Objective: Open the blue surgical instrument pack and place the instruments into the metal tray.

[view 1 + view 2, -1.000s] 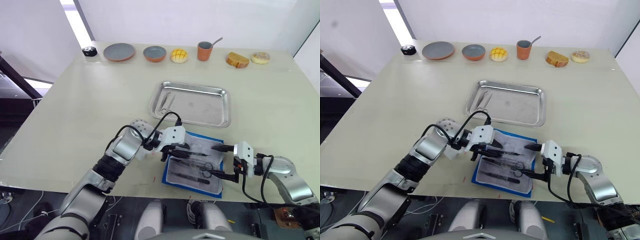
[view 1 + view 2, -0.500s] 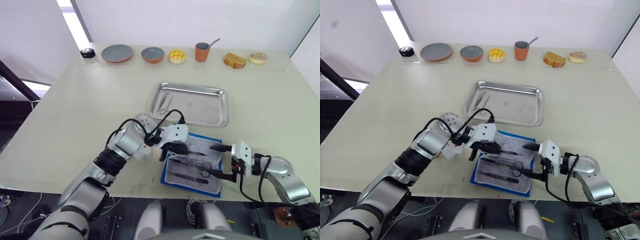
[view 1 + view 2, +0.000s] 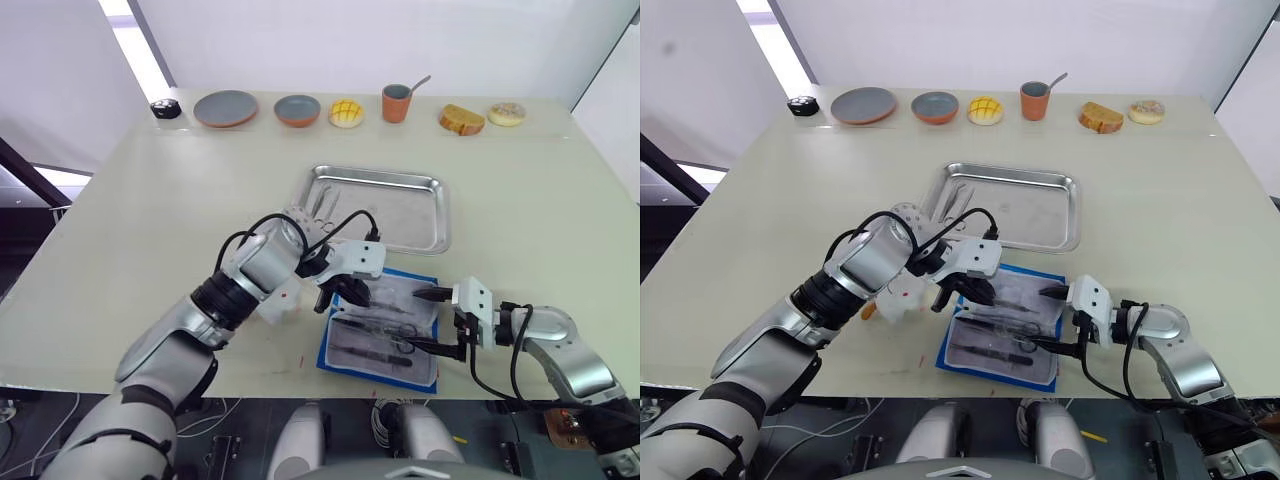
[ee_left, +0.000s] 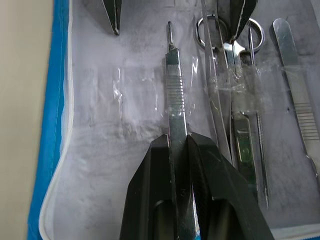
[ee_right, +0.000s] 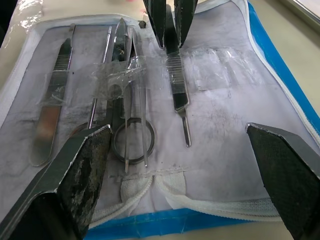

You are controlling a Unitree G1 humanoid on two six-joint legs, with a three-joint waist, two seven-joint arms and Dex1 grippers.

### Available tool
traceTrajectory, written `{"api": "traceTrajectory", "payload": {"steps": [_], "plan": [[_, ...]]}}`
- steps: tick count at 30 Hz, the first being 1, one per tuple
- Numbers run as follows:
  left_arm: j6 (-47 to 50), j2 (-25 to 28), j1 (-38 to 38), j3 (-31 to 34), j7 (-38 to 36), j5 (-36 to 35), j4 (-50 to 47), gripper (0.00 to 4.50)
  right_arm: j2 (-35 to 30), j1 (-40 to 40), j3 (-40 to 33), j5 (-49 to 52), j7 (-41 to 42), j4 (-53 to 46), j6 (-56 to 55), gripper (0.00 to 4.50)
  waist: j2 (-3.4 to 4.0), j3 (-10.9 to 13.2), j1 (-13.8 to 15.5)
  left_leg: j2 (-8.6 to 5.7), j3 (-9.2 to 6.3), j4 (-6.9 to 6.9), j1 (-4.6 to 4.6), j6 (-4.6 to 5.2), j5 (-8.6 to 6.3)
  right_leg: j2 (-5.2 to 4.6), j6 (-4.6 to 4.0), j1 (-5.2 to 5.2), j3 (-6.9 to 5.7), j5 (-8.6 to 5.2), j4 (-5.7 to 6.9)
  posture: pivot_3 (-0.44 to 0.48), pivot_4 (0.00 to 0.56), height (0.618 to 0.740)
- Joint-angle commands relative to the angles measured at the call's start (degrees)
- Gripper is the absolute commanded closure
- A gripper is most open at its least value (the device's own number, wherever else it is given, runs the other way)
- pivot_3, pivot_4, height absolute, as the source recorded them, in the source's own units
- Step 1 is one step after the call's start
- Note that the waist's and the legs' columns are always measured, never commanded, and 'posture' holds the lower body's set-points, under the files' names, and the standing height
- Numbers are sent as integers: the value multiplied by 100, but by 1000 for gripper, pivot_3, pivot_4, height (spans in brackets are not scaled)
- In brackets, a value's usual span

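Observation:
The blue surgical instrument pack [image 3: 408,293] lies open near the table's front edge, pale lining up. Several instruments sit in its pockets, among them ring-handled scissors [image 4: 230,35] and tweezers [image 4: 300,100]. My left gripper [image 4: 177,139] reaches in from the pack's left side and is shut on a flat metal handle [image 4: 172,85] that still lies on the lining. At the pack's right edge my right gripper [image 3: 415,318] stands open, holding nothing. The metal tray [image 3: 400,210] is just beyond the pack, with thin metal instruments [image 3: 323,205] at its left end.
Along the far edge stand two round plates [image 3: 225,108] [image 3: 297,109], a bun [image 3: 346,113], a cup with a spoon [image 3: 396,102], bread [image 3: 462,119] and a donut [image 3: 507,113]. A small white toy [image 3: 898,298] lies under my left forearm.
The camera view has shifted. My left forearm has swung farther over the table while its gripper stays at the pack. The right gripper has hardly moved.

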Motion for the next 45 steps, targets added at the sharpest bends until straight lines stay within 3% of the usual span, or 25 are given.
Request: {"api": "traceTrajectory", "payload": {"steps": [1, 11, 19, 23, 31, 35, 45], "plan": [[-53, -55, -322, -31, -202, 12, -49, 4451, -91, 252, 585, -718, -246, 394, 709, 0, 0, 0, -4, 0, -1, 0, 0, 0, 0, 1, 0, 0, 0, 0, 0, 0, 150, 740], [-294, 156, -436, -57, -389, 78, 100, 4451, -76, 206, 656, -782, -392, 207, 1012, 0, 1, 1, -23, 3, 1, -2, 1, 0, 0, 4, -1, -2, 3, -1, 0, 0, 150, 740], [-518, 889, -248, 197, -620, -49, -60, 4451, -81, 200, 672, -779, -402, 231, 1045, 0, 0, 1, -28, 7, 5, -10, 9, 0, 0, 8, -1, -2, 11, -2, 0, 0, 150, 740], [-619, 1386, -31, 639, -623, -280, -210, 4451, -24, 199, 667, -757, -385, 319, 932, 0, 1, 2, -31, 7, 6, -10, 10, 0, 0, 7, -1, -1, 12, -2, 0, 0, 150, 740], [78, 1734, 286, 1684, -358, -1124, -806, 4451, -26, 239, 654, -760, -345, 410, 813, 0, -1, 3, -26, 11, 8, -11, 11, 0, 0, 6, -1, -1, 13, -3, -1, 0, 150, 740], [664, 1403, 533, 2250, 655, -1279, -1011, 4451, -58, 194, 619, -744, -272, 500, 762, 0, -2, 1, -17, 11, 9, -14, 18, 0, 0, 7, 0, 2, 15, -4, 0, 0, 150, 740], [3802, -818, 21, 3343, 4099, -1306, -1163, 4451, -183, 122, 537, -642, -73, 504, 764, 0, -18, 5, -9, 2, 0, -10, 15, 0, 0, -3, 2, 8, 7, -2, 2, 0, 150, 740]]}}
